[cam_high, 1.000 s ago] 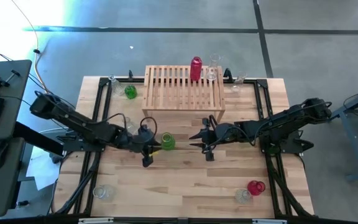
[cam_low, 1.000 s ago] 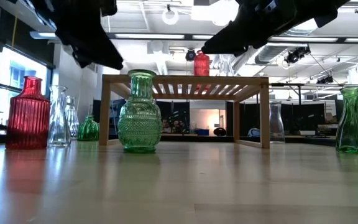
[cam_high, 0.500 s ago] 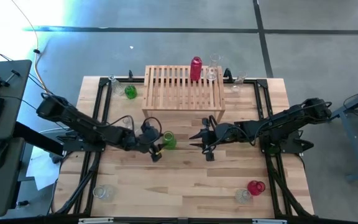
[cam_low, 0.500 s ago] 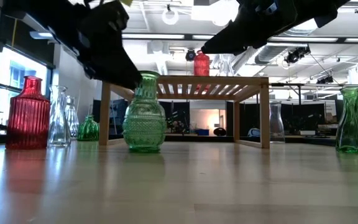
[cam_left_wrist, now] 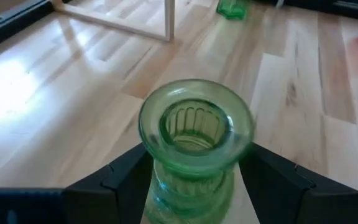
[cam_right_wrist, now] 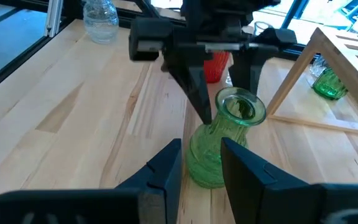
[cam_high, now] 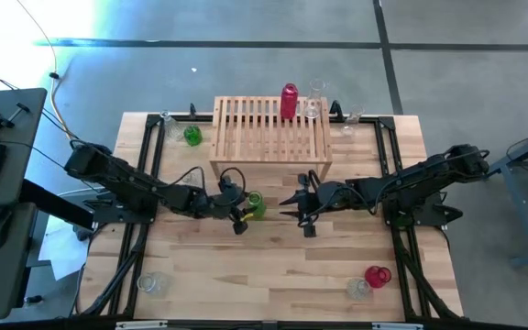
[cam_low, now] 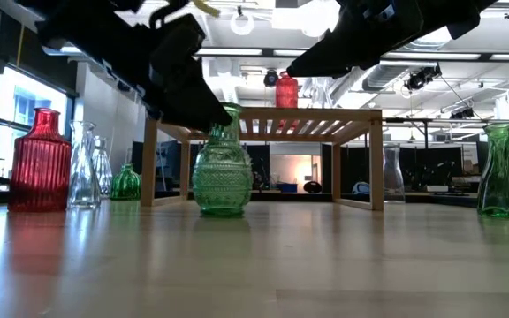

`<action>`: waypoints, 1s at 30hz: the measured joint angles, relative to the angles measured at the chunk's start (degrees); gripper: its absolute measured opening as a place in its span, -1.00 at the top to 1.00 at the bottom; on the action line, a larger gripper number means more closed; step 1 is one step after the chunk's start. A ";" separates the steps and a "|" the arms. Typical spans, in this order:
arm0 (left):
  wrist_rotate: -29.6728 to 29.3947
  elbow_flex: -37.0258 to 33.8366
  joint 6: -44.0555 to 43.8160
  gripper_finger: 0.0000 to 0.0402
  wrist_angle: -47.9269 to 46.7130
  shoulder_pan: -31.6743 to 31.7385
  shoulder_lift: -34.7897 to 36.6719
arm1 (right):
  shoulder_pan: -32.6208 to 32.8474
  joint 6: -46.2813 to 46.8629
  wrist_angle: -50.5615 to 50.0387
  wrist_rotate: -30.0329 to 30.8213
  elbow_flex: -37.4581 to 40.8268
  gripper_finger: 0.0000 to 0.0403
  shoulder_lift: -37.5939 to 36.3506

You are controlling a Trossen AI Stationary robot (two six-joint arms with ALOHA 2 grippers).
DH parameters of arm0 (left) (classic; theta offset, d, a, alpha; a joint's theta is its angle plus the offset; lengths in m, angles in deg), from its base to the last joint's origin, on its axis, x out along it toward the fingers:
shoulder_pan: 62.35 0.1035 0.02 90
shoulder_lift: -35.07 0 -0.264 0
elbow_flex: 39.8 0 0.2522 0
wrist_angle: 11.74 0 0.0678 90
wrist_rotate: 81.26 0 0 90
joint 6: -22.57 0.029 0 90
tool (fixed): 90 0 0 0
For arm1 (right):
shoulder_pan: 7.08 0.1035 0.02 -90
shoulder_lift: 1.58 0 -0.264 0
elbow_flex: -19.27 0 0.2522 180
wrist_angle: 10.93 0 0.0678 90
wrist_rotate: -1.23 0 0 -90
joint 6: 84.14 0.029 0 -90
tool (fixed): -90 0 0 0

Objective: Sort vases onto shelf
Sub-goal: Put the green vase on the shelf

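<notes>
Left gripper [cam_high: 242, 209] with fingers spread to either side of the neck of a green vase [cam_high: 255, 204], which stands upright on the tabletop [cam_high: 273, 266] just in front of the shelf [cam_high: 270, 128]; in the left wrist view the vase mouth [cam_left_wrist: 196, 124] sits between the two dark fingers [cam_left_wrist: 126, 177] — whether they touch the glass cannot be told. Right gripper [cam_high: 302, 207] hangs just beyond the vase on its far side, empty, fingers part-way apart, facing the left gripper.

Progress, judged from what lies where: early. On the shelf's slatted top stand only a red vase [cam_high: 289, 101] and a clear vase [cam_high: 313, 99], at the corner well away from both grippers. Still on the tabletop — the green vase at the left gripper, a small green vase [cam_high: 192, 136] behind the left gripper beside the shelf leg, a red vase [cam_high: 377, 275] with a clear one [cam_high: 359, 290] nearer the front edge on the right gripper's side, and a clear vase [cam_high: 150, 283] at the front on the left gripper's side.
</notes>
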 joint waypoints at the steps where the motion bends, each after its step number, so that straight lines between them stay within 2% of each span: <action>1: 0.08 -0.01 0.72 -0.11 1.27 0.37 -0.81 | 0.00 0.02 -0.02 0.00 0.00 0.53 0.00; 9: 1.95 0.01 4.92 -0.07 10.39 2.37 -4.62 | 0.00 0.06 -0.12 0.00 0.00 0.53 0.00; 14: 1.47 -0.01 5.10 0.21 10.86 2.40 -4.28 | 0.00 0.08 -0.15 0.00 0.00 0.53 0.00; 16: 1.27 -0.01 5.98 0.25 11.55 2.35 -3.46 | 0.00 0.08 -0.13 0.00 0.00 0.53 0.00; 20: 2.40 -0.01 6.89 0.25 11.16 2.34 -0.56 | 0.00 0.08 -0.18 0.00 0.00 0.53 0.00; 24: 3.29 0.61 8.23 0.25 10.33 1.86 5.69 | 0.00 0.11 -0.15 0.00 0.00 0.53 0.00; 30: 1.89 5.81 11.61 0.25 0.85 2.50 16.49 | 0.01 0.34 -0.26 -0.02 0.00 0.53 0.00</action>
